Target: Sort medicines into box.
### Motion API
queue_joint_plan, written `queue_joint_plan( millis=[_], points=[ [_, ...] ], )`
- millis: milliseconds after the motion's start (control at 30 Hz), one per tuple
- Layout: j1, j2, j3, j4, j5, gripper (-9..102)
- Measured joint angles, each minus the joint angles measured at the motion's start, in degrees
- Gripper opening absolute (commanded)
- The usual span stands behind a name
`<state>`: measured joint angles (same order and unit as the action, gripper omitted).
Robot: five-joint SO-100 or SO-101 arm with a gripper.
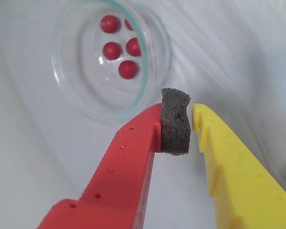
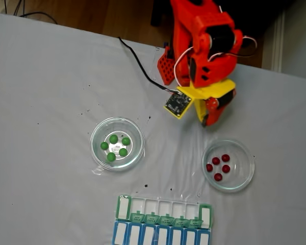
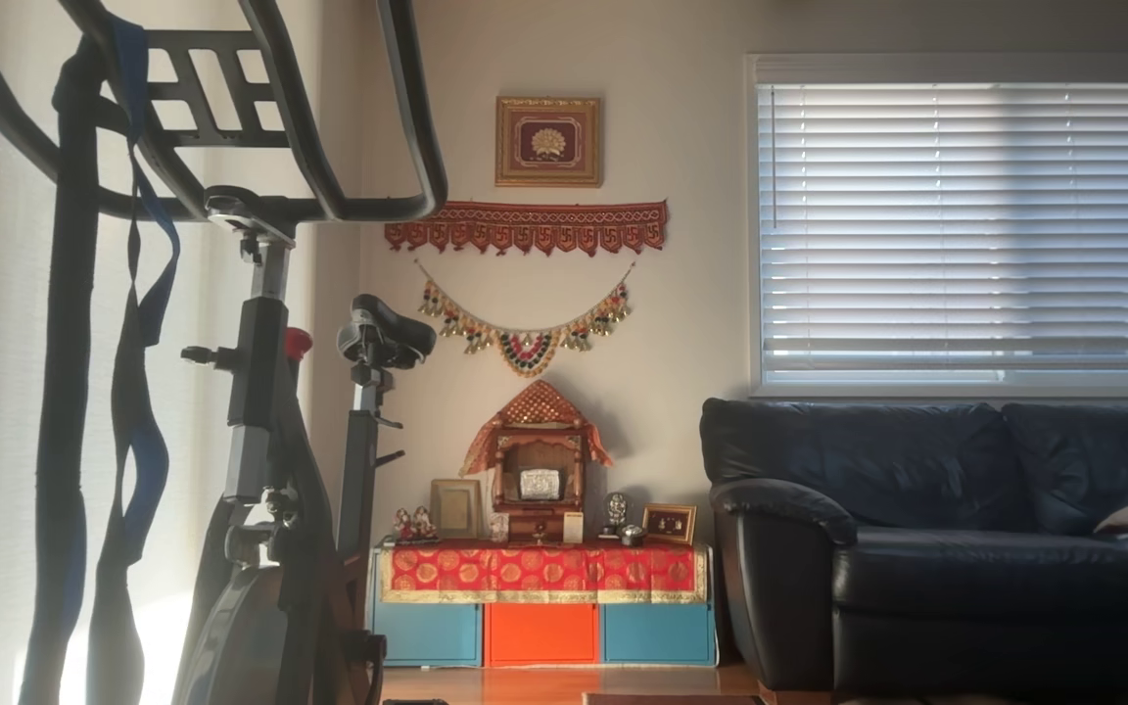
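Medicines sit in two round clear glass dishes on the white tablecloth (image 2: 46, 92). In the fixed view, five green balls (image 2: 113, 139) lie clustered in the dish (image 2: 98, 130) left of centre, and five red balls (image 2: 219, 167) lie in the dish (image 2: 244, 176) at the right. Below them, at the bottom edge, lies the green-and-white pill organizer row (image 2: 164, 211), its compartments showing white insides with the translucent green lids folded toward the adjoining blue-and-white row (image 2: 160, 236) just beneath it. No ball is visible in any compartment.

The wrist view looks down at the red balls (image 1: 112, 50) in their dish (image 1: 71, 93), upper left of the frame, one ball partly hidden behind the rim. The gripper (image 1: 190, 114) holds nothing: a red finger carrying a dark grey foam pad (image 1: 174, 121) and a yellow finger stand with a narrow gap between pad and yellow tip, close beside the dish.

In the fixed view the orange-red arm (image 2: 206, 46) stands at top centre, its gripper (image 2: 209, 120) pointing down above the red-ball dish.

The other view shows a living room: an exercise bike (image 3: 260, 392), a small shrine (image 3: 537, 460) and a dark leather sofa (image 3: 946, 529).
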<state>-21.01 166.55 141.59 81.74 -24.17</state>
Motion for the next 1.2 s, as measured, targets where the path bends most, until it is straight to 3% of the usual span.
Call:
queue_joint_plan(
  millis=[433,1200],
  points=[
    [-3.52,-35.68,-31.29,4.22,-0.26,4],
    [-12.04,-40.43,-36.56,4.83,0.53,1]
  ],
)
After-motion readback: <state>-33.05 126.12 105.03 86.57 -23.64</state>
